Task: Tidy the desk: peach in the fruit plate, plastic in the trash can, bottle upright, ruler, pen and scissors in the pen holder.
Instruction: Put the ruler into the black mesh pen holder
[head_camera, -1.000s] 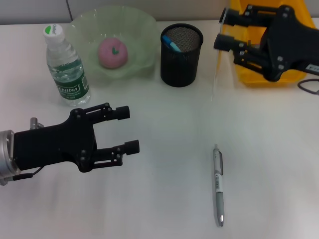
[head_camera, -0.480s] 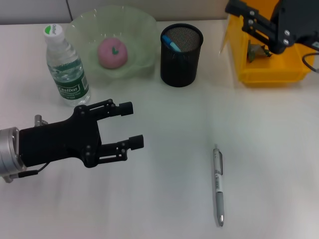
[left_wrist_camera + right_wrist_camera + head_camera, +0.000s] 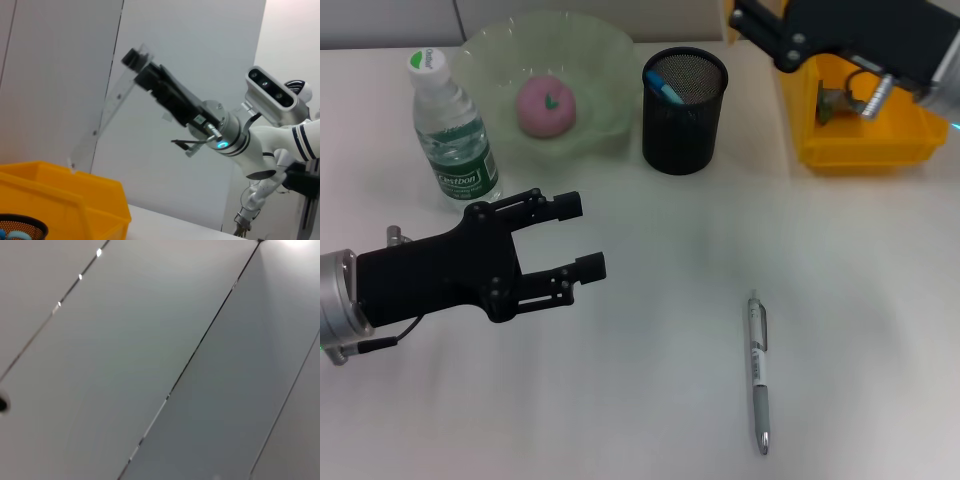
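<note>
Up above the yellow bin (image 3: 865, 150), the right claw (image 3: 136, 60) is clamping a clear ruler (image 3: 107, 112). Meanwhile the left claw (image 3: 575, 238) is hovering, fingers apart, over the tabletop (image 3: 650, 330) near the bottle (image 3: 450, 130); the pen (image 3: 758, 370) is lying flat.

The right end effector (image 3: 760, 22) is cut off by the head view's top edge, so its fingertips stay out of sight there. Just below it, a small metal thing in the yellow bin (image 3: 895, 140) is partly hidden and unidentifiable.
</note>
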